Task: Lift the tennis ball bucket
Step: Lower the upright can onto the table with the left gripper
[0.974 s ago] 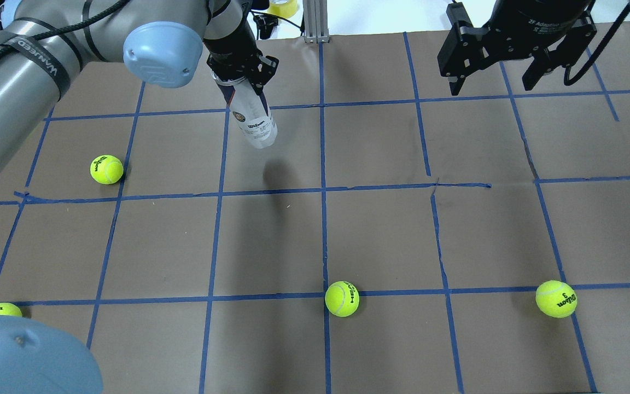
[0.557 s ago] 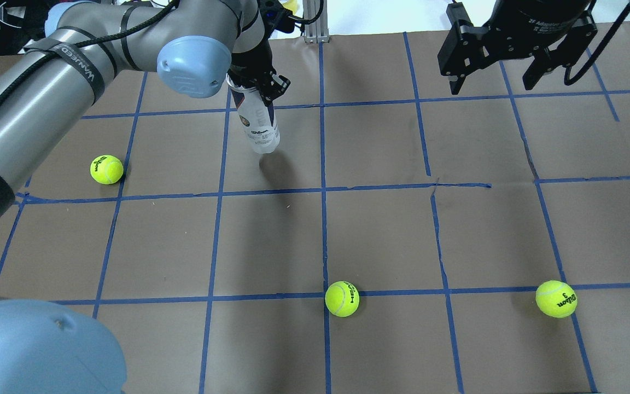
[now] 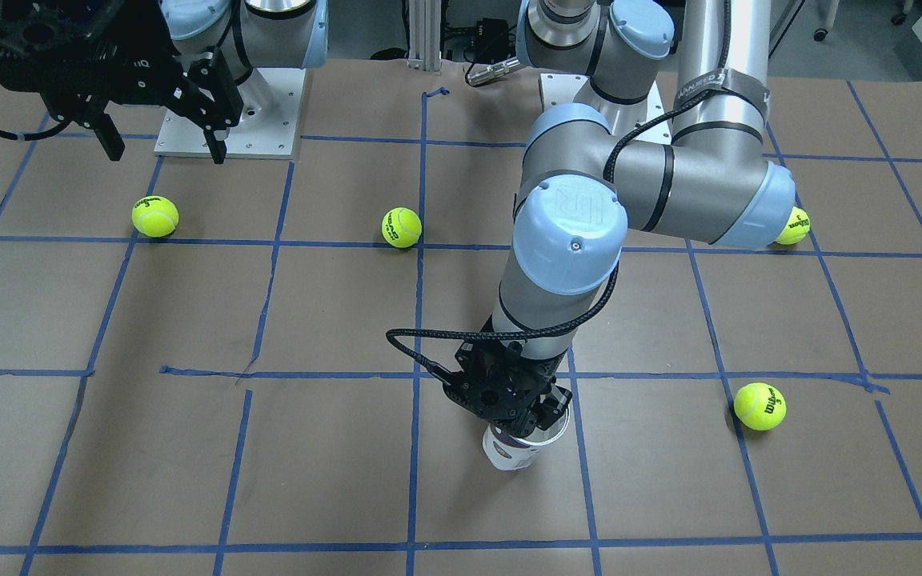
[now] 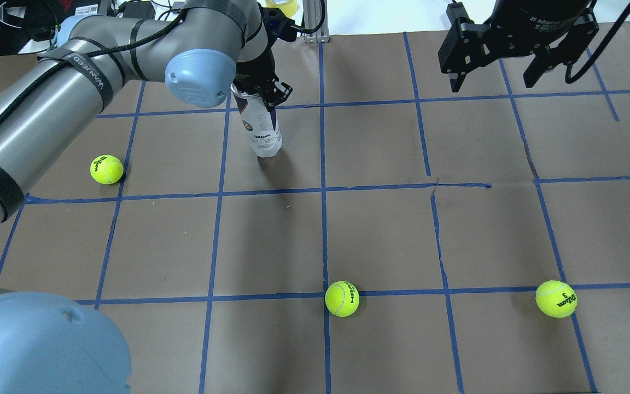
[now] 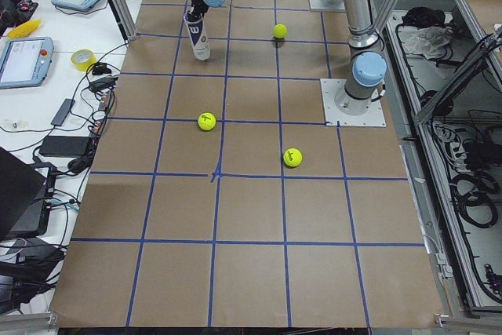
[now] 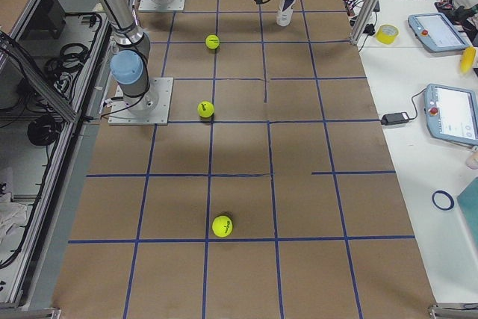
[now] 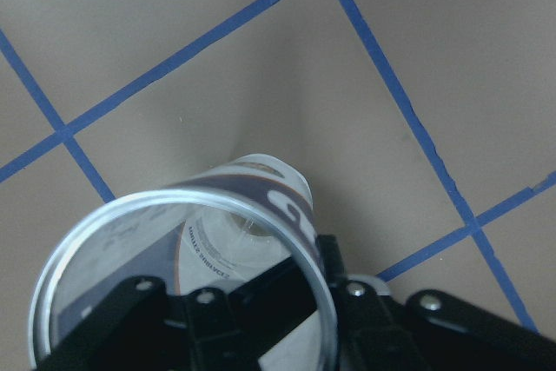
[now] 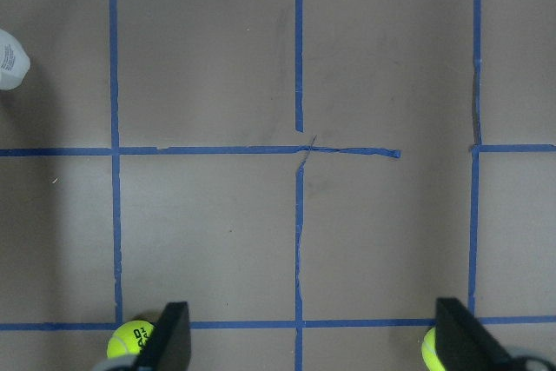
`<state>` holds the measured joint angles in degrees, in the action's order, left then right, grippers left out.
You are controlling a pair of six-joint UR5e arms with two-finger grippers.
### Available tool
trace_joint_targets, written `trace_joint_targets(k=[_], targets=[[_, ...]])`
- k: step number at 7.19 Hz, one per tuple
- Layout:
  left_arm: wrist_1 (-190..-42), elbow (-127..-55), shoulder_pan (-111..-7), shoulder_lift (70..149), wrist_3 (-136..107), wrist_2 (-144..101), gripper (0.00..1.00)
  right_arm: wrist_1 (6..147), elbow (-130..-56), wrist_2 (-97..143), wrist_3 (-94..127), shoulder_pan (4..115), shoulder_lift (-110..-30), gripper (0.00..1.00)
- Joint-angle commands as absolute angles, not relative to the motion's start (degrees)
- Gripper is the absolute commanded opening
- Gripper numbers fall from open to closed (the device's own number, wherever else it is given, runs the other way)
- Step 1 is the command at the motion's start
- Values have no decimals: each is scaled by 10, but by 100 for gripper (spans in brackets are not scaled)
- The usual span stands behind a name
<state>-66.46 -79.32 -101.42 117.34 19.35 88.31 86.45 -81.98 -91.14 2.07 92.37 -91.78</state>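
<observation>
The tennis ball bucket (image 4: 263, 131) is a clear can with a white and navy Wilson label. It hangs nearly upright from my left gripper (image 4: 257, 90), which is shut on its open top rim. Its base is at the brown paper and its shadow meets it. It also shows in the front view (image 3: 513, 452) under the left gripper (image 3: 509, 400), and in the left wrist view (image 7: 252, 249). The can looks empty. My right gripper (image 4: 491, 82) is open and empty, raised at the far right.
Yellow-green tennis balls lie loose on the taped grid: one left of the can (image 4: 106, 169), one at front centre (image 4: 342, 299), one at front right (image 4: 556, 299). Another ball (image 3: 793, 226) sits behind my left arm's elbow. A metal post (image 4: 315, 22) stands at the far edge.
My left gripper has come down with the can. The can was tilted and well above the paper; now it is nearly upright with its base at the paper. The right arm has not moved.
</observation>
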Motion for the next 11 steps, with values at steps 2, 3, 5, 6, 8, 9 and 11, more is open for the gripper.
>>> trace_joint_targets(k=[2,3,5,6,8,9,11], targets=[[-658,-799,-1014,1177,191,880,38,866,-820,-911,22,924,-918,100],[-658,-802,-1015,1176,191,880,38,866,-820,-911,22,924,-919,100],[-661,-796,-1015,1163,180,877,78,864,-820,-911,22,924,-919,100],[-665,-795,-1017,1154,138,875,100,866,-819,-911,22,924,-919,100],[-710,-775,-1020,1124,129,867,100,864,-820,-911,22,924,-919,100],[-743,-761,-1019,1109,129,866,100,865,-820,-911,22,924,-919,100],[-796,-735,-1017,1085,119,874,100,863,-820,-911,23,924,-919,100]])
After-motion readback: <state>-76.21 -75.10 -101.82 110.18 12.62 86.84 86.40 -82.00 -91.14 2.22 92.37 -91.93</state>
